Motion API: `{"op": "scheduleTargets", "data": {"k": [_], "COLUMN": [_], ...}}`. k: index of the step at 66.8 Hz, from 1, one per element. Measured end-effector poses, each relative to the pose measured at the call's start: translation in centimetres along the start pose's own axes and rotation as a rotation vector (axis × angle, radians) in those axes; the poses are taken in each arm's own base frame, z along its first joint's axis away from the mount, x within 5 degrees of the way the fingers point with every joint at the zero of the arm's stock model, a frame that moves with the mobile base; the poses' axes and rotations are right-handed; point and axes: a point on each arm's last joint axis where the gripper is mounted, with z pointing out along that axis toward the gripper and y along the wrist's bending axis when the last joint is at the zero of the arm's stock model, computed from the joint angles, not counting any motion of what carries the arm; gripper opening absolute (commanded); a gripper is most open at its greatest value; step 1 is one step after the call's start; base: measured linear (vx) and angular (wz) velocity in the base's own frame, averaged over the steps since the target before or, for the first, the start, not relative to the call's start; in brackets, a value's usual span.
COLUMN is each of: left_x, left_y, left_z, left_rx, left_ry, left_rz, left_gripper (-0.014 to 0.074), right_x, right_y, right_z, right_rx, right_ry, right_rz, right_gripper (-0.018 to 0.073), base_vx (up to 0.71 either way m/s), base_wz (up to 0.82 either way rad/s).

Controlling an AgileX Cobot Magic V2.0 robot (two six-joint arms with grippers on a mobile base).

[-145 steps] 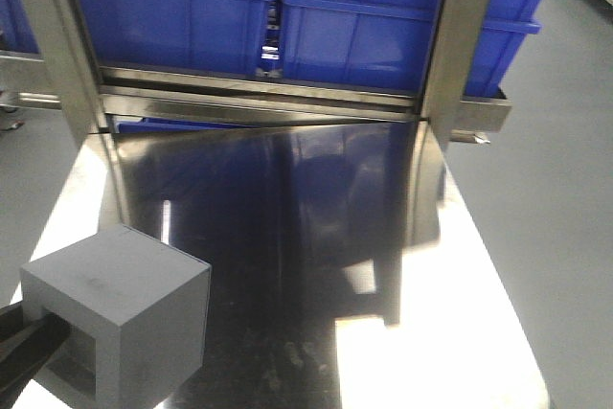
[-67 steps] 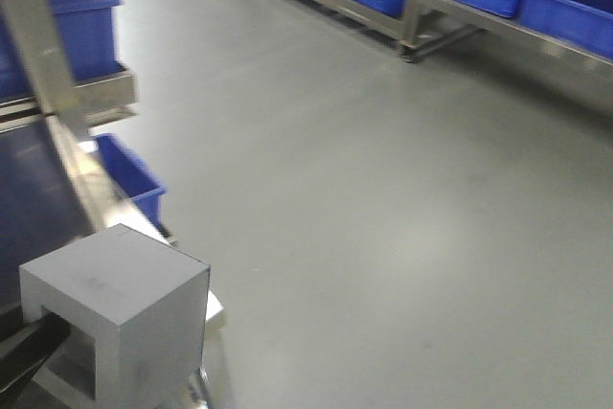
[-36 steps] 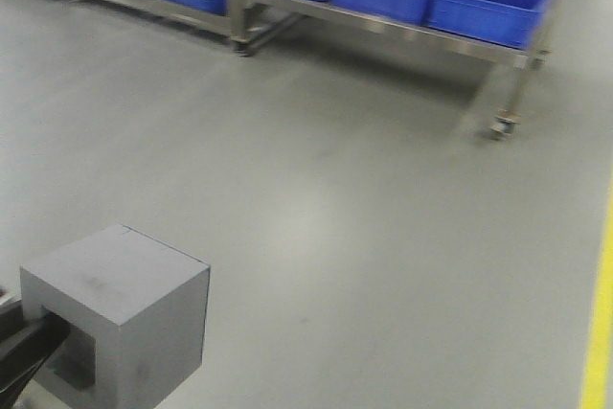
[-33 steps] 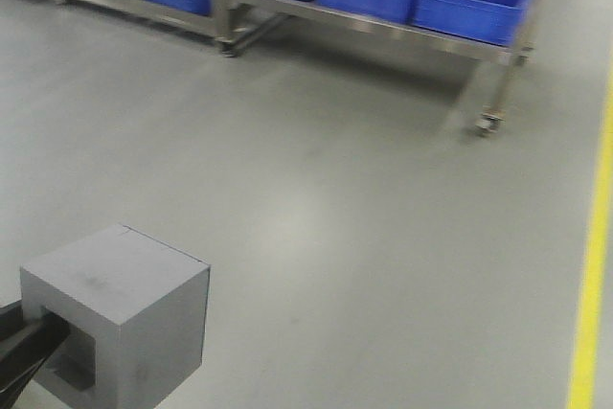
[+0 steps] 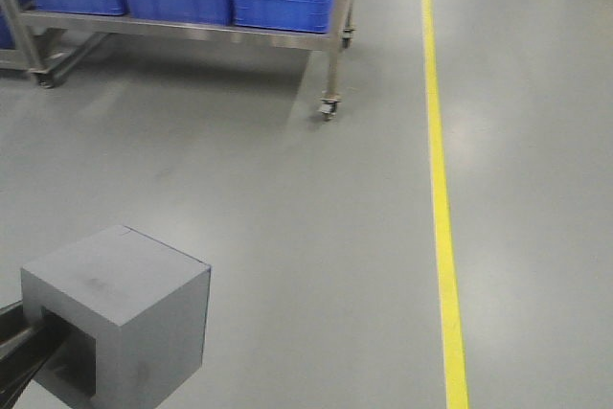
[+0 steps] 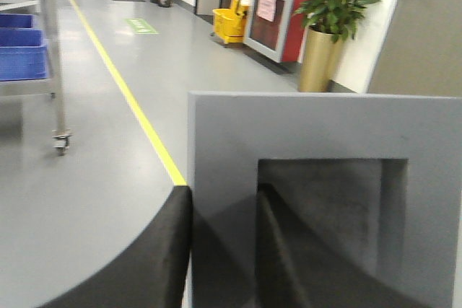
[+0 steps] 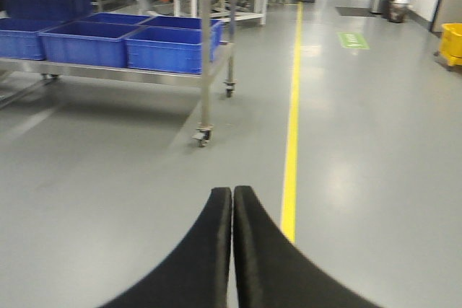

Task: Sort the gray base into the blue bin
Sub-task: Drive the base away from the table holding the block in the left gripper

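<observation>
Left wrist view: gray base [image 6: 325,128] is pinched by its wall between left gripper [image 6: 224,198] fingers; right gripper [image 7: 232,194] is pressed together, empty; blue bin [image 5: 283,9], well beyond the fingers, is not yet reached.

Even overhead light, soft glare on floor [image 5: 287,189].

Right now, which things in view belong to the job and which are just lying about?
Job: matte gray cubic block with square recess, held in the left jaws; bright-blue plastic bins.
Lying about: wheeled steel rack, yellow floor line, green potted plant, yellow mop bucket.
</observation>
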Motion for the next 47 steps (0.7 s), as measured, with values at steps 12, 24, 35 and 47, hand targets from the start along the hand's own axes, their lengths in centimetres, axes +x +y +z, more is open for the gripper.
{"op": "scheduleTargets", "data": {"k": [12, 24, 35, 47], "left_x": [0.0, 0.0, 0.0, 0.0], "left_y": [0.0, 0.0, 0.0, 0.0], "left_z": [0.0, 0.0, 0.0, 0.0], "left_rx": [0.0, 0.0, 0.0, 0.0], "left_ry": [0.0, 0.0, 0.0, 0.0], "left_rz": [0.0, 0.0, 0.0, 0.0], "left_gripper": [-0.0007, -0.0007, -0.0007, -0.0007], "right_x": [0.0, 0.0, 0.0, 0.0], "right_y": [0.0, 0.0, 0.0, 0.0], "right_z": [0.0, 0.0, 0.0, 0.0], "right_rx": [0.0, 0.0, 0.0, 0.0], "right_ry": [0.0, 0.0, 0.0, 0.0], "right_rz": [0.0, 0.0, 0.0, 0.0], "right_gripper": [-0.0005, -0.0005, -0.0005, -0.0005], "base_vx": [0.18, 0.25, 0.33, 0.37], "base_wz": [-0.35, -0.18, -0.07, -0.02]}}
